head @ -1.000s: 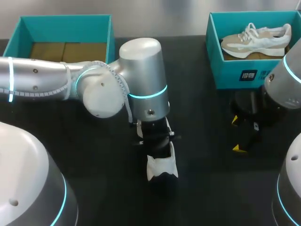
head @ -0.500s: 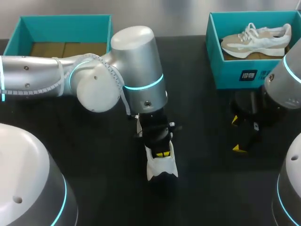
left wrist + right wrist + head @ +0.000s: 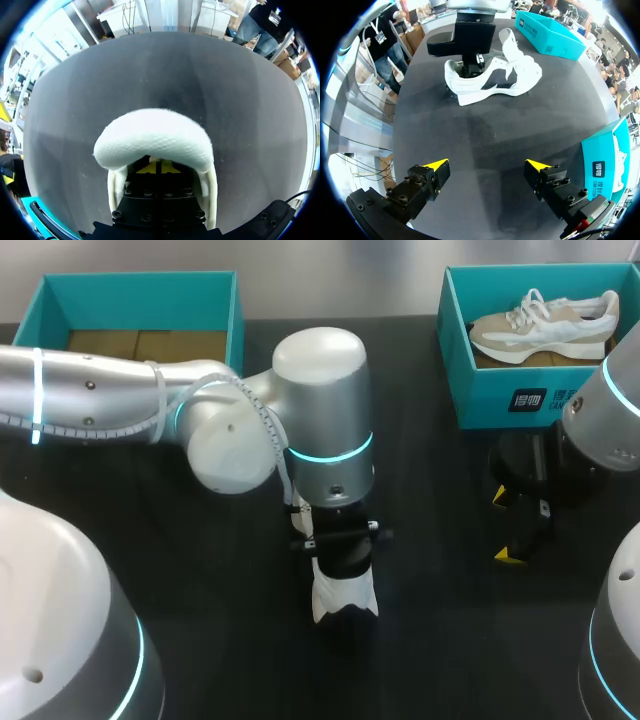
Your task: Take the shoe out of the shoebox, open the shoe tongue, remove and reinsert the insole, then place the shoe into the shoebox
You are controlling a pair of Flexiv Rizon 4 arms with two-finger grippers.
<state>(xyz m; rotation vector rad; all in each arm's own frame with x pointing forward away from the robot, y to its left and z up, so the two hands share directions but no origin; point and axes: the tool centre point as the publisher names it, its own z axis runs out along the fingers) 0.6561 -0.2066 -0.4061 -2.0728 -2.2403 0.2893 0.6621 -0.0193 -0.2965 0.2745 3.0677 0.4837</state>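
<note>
Starting at the left, an empty teal shoebox (image 3: 237, 315) sits at the back of the counter (image 3: 440, 640). The left arm (image 3: 100, 405) sweeps in past it to the middle, where the white shoe (image 3: 345, 598) sits on the counter, well apart from either box. The left end effector (image 3: 159, 167) is down inside the shoe's opening with its yellow tips pressed together, but I can't tell whether anything is pinched between them. The tongue (image 3: 509, 42) stands up and back, so by my read this is the insole step – going out or coming back in, I can't say. The next move calls for a sure grip on the insole's edge and a steady pull if it's going out, or shut fingers and a steady push down if it's coming back in, and the light shoe may want bracing. The right end effector (image 3: 486, 166) hangs over bare counter with its fingers spread wide, holding nothing – free to help. At far right, a second shoebox (image 3: 500, 390) holds a beige sneaker (image 3: 545, 325).
</note>
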